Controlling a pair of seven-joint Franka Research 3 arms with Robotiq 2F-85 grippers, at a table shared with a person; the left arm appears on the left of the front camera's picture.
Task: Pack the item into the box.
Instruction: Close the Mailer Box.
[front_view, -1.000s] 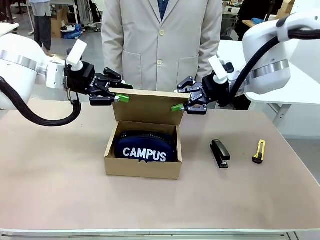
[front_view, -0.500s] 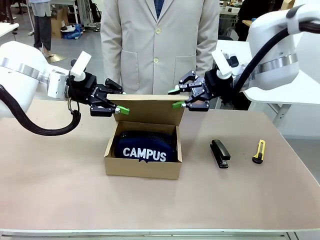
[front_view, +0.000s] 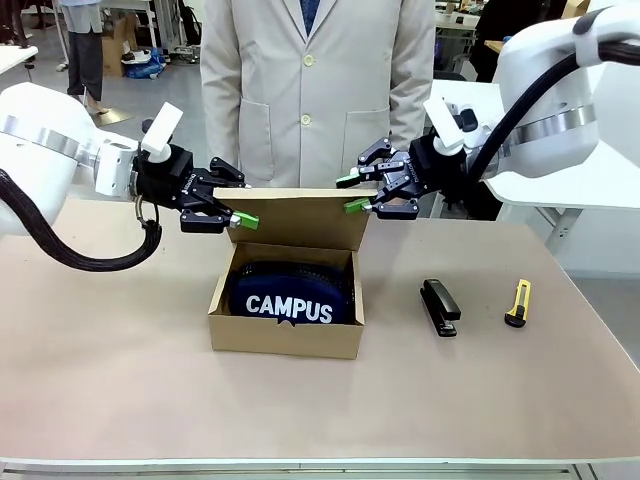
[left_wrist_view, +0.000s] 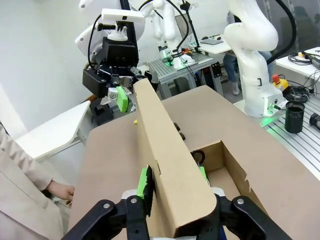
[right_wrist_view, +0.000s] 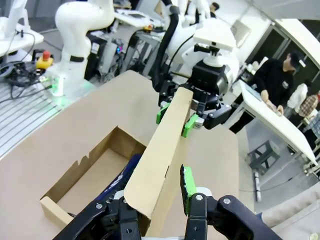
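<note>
You had the pouch (front_view: 289, 296) lying inside the box (front_view: 285, 335), so both arms likely flanked its upright flap (front_view: 300, 215) to fold it shut. The right gripper (front_view: 349, 195) straddled one flap end, jaws apart, a pad (right_wrist_view: 186, 184) clear of the card. The left gripper (front_view: 243, 203) bracketed the other end, and I could not tell whether it was clamped.

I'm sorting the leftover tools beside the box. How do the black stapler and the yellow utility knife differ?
The stapler is all black; the utility knife is yellow with dark trim. The stapler looks bulkier and a little longer, and the utility knife slimmer. The stapler lies nearer the box, while the utility knife lies farther out toward the robot's right. Both lie flat on the table, outside the box, lengthwise roughly away from the robot.
</note>
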